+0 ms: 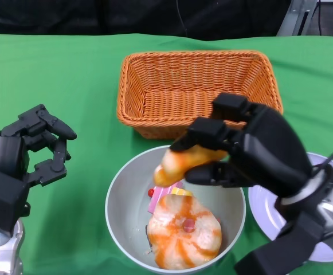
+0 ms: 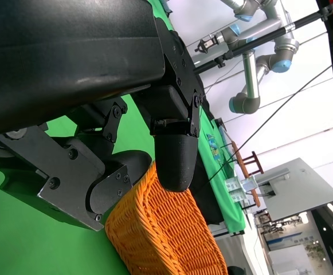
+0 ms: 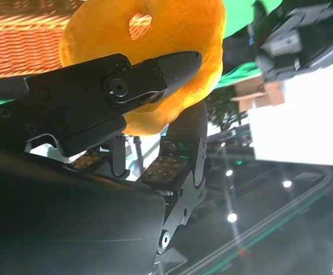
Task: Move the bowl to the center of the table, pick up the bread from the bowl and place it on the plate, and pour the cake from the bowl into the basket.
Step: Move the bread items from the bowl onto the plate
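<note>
Bread [image 1: 180, 163] pinched in your right hand [image 1: 243, 146] above bowl [image 1: 120, 200]; plate [image 1: 266, 209] just right, nearest that hand; left hand [image 1: 31, 152] curled, idle.

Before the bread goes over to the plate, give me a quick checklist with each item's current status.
1. Bread held by right hand: ok.
2. Bread lifted above the bowl: ok.
3. Plate bare where visible, though the arm hides much of it: cannot tell.
4. Left hand holds nothing: ok.
5. Cake in the bowl: ok.
6. Basket empty, behind the bowl: ok.
</note>
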Robot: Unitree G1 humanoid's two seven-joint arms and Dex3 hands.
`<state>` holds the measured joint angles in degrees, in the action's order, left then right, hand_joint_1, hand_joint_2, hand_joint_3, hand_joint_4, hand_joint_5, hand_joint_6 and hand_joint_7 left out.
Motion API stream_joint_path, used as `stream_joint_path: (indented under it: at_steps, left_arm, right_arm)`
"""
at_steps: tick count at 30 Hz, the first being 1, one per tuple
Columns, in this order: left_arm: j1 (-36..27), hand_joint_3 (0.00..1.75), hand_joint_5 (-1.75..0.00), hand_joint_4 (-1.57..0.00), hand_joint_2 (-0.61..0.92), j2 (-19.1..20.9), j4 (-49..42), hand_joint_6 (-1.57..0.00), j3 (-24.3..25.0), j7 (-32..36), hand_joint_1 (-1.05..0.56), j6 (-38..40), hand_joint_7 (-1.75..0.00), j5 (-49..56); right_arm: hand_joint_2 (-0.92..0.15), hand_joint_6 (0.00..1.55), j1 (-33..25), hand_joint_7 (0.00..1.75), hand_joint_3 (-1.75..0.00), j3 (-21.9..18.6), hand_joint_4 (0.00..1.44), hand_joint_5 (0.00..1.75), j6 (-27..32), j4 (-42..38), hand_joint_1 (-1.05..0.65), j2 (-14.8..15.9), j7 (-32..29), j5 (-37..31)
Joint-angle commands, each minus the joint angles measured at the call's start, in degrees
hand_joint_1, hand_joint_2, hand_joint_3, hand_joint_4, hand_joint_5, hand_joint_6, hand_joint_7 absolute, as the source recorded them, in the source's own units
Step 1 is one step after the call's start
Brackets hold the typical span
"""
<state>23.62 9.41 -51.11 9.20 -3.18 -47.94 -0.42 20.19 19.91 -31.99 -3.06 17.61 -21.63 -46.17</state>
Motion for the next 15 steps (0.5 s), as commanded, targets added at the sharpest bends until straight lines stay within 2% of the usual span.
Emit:
stream_joint_path:
  at_steps: [1,5,13,15]
  left_arm:
    - [0.4,1.16,-1.57,-0.81,0.54,1.2,-0.3,-0.8,0.4,-0.5,-0.01,-0.6,-1.36,-0.7]
    - [0.5,1.16,-1.58,-0.81,0.54,1.4,-0.4,-0.8,0.5,-0.7,-0.02,-0.7,-1.37,-0.8]
    - [0.4,1.16,-1.59,-0.8,0.53,1.5,-0.4,-0.8,0.4,-0.6,-0.02,-0.8,-1.37,-0.6]
    - [0.3,1.16,-1.58,-0.81,0.53,1.5,-0.4,-0.8,0.4,-0.6,-0.02,-0.8,-1.37,-0.7]
  right_arm:
    - [-0.9,0.89,-1.5,0.8,-0.02,-2.5,0.84,1.34,-0.2,1.4,-0.23,0.8,-0.8,1.2]
    - [-0.91,0.9,-4.3,0.82,-0.03,-6.2,0.83,1.4,0.3,3.4,-0.24,2.0,-1.4,1.6]
    - [-0.92,0.89,-8.5,0.84,-0.05,-11.3,0.83,1.36,1.3,4.9,-0.26,2.3,-1.6,3.0]
    - [-0.92,0.87,-10.7,0.84,-0.07,-13.2,0.78,1.43,2.1,5.7,-0.24,1.8,-1.6,4.7]
